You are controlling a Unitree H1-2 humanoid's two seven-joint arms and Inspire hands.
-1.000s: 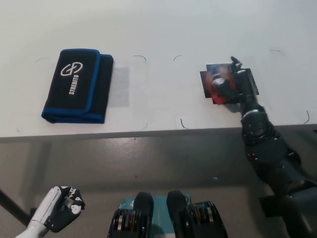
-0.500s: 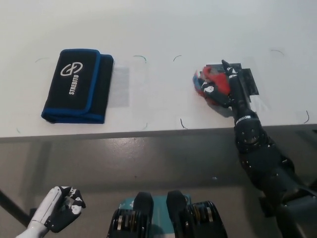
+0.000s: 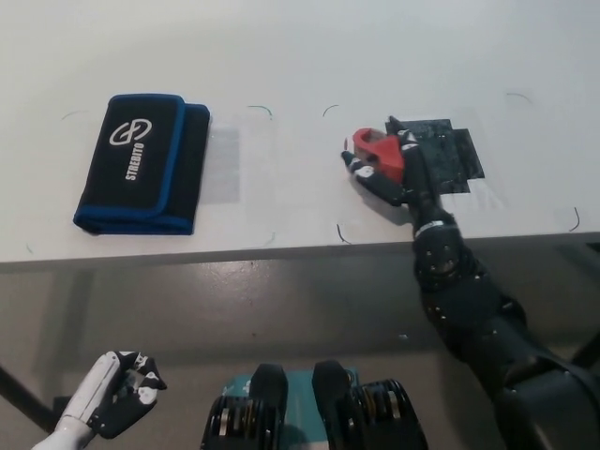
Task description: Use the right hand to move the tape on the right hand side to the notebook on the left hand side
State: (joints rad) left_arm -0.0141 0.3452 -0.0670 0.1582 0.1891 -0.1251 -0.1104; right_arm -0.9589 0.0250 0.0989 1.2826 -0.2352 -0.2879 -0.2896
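A red tape dispenser (image 3: 378, 152) is held in my black right hand (image 3: 386, 167), which is shut on it above the white table (image 3: 300, 56), just left of a dark patch (image 3: 447, 155) on the table. The notebook (image 3: 142, 161), black with blue edging and white lettering, lies flat at the table's left. My white left hand (image 3: 117, 398) rests low at the lower left, below the table edge, fingers curled.
Faint pen marks outline squares on the table between the notebook and the tape. The table's front edge (image 3: 234, 255) runs across the middle of the view, with grey floor below it.
My right hand has closed on the tape, lifted it off the dark patch and carried it leftward. The left hand has stayed put.
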